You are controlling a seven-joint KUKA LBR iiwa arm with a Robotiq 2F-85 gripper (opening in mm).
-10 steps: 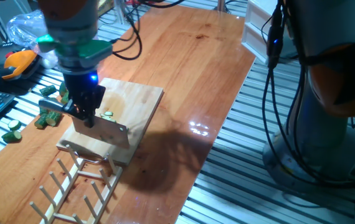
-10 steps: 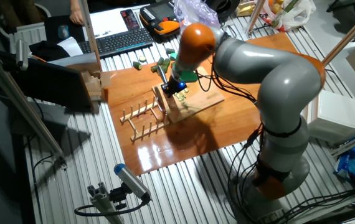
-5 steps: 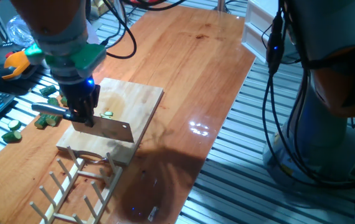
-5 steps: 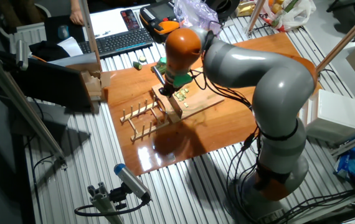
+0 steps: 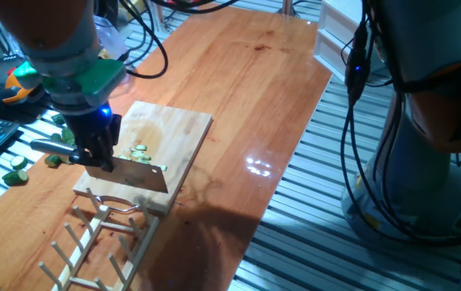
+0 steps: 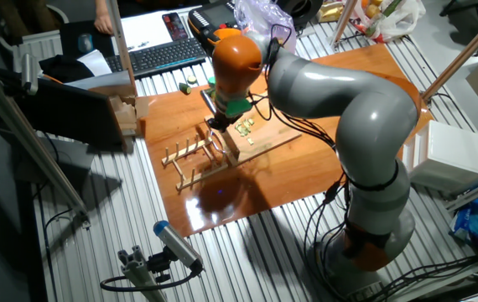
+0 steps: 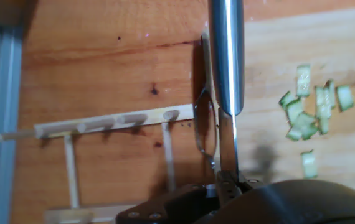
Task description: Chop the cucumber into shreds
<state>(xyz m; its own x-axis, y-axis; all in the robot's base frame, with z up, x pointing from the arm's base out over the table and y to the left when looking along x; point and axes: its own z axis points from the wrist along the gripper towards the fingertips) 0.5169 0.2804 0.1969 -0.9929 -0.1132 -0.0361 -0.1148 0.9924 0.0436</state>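
The shreds (image 5: 139, 151) are a small cluster of pale green bits on the wooden board (image 5: 178, 125). They also show in the other fixed view (image 6: 245, 126) and at the right of the hand view (image 7: 308, 109). No whole round cucumber slice shows on the board. My gripper (image 5: 93, 152) is shut on the handle of a knife (image 5: 137, 174). The blade hangs over the board's near edge, left of the shreds and apart from them. In the hand view the knife (image 7: 226, 56) is seen along its spine, running up from the gripper (image 7: 227, 186).
A wooden peg rack (image 5: 101, 242) lies right beside the board's near edge, under the blade (image 7: 103, 121). Dark green cucumber chunks (image 5: 57, 158) lie on the table left of the board. A keyboard (image 6: 159, 54) and an orange tool (image 5: 20, 81) sit beyond them.
My gripper has hardly moved and still holds the knife at the board's edge by the rack. The shreds have stayed in place.
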